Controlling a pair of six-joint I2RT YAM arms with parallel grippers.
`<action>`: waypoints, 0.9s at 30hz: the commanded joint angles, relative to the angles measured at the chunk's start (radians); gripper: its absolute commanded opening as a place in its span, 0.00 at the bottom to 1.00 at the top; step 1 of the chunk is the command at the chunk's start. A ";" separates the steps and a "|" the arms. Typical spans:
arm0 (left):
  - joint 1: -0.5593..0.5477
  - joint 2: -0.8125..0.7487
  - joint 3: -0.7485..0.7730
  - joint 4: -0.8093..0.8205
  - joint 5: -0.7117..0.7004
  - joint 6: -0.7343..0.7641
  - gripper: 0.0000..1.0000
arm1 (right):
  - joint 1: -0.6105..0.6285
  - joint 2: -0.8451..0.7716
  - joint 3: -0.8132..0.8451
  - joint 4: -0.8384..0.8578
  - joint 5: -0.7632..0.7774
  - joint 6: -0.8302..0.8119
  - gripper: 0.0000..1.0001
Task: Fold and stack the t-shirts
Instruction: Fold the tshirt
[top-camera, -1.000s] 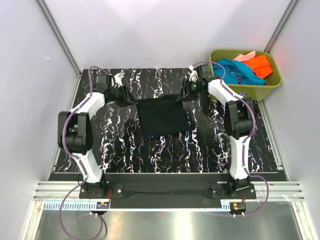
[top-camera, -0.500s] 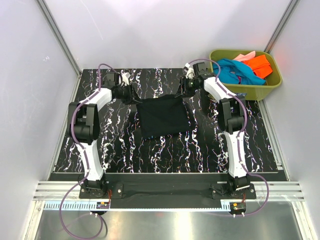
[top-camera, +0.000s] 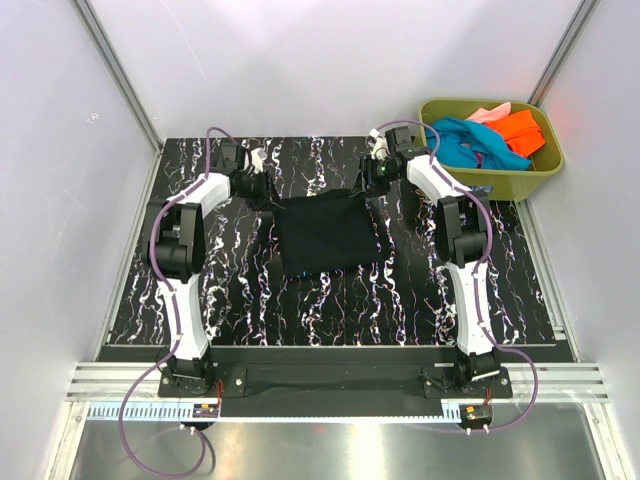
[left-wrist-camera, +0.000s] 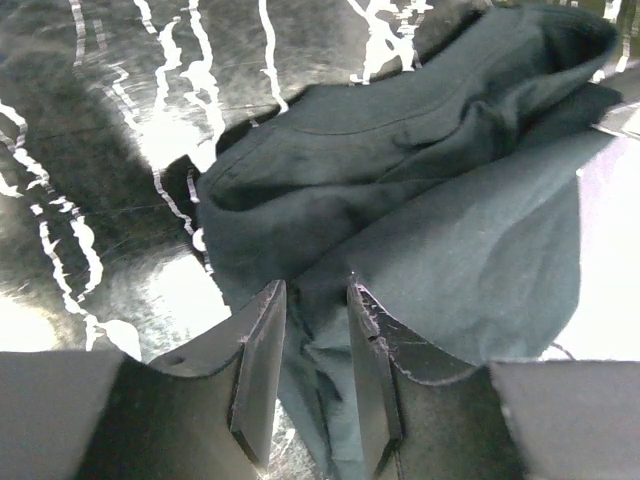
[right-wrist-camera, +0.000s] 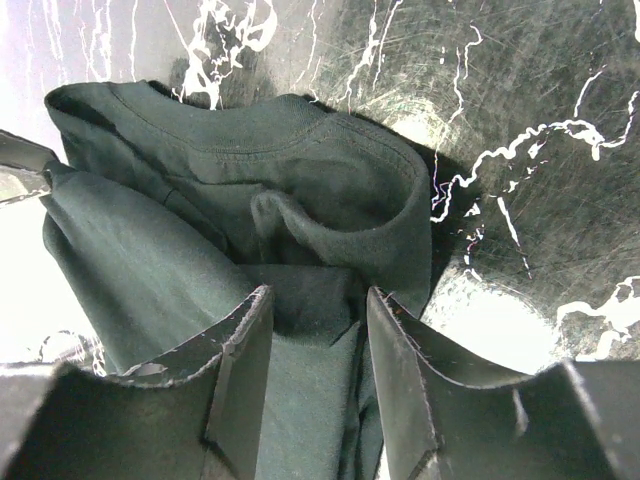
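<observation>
The black t-shirt (top-camera: 325, 235) lies partly folded and roughly square on the marbled table (top-camera: 330, 305), between the two end effectors and on the near side of both. Its two far corners lie on the table, one by each gripper.

The left gripper (top-camera: 269, 195) is at the shirt's far left corner, so the body of the cloth spreads away to its right and back toward the arm bases. In the left wrist view a bunched fold of the black cloth runs between its fingers (left-wrist-camera: 262, 360). The jaws stand narrow but are not yet closed on that fold. Beyond the fingertips the rest of the shirt lies rumpled on the table.

The right gripper (top-camera: 367, 187) is at the far right corner, with the shirt spreading to its left and toward the bases. In the right wrist view its fingers (right-wrist-camera: 398, 380) stand somewhat wider apart than the left pair. A thick fold of cloth lies below the gap between them and is not yet held. Just past the fingertips is a ribbed, hemmed edge of the shirt.

Off to the right of the right gripper, past the table's far right corner, stands an olive-green tub (top-camera: 520, 182). It holds a teal-blue t-shirt (top-camera: 470, 140), an orange t-shirt (top-camera: 520, 130) and a pale pink t-shirt (top-camera: 490, 112), all heaped loosely together.
</observation>
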 joint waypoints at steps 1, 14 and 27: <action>-0.008 -0.096 -0.043 0.012 -0.073 0.025 0.36 | -0.003 -0.006 0.025 0.006 -0.008 -0.008 0.50; -0.040 -0.045 -0.044 0.098 0.053 -0.055 0.34 | -0.003 -0.003 0.013 0.009 -0.028 0.003 0.49; -0.045 -0.251 -0.071 0.073 0.030 -0.073 0.00 | 0.000 -0.190 -0.096 0.021 -0.046 0.056 0.10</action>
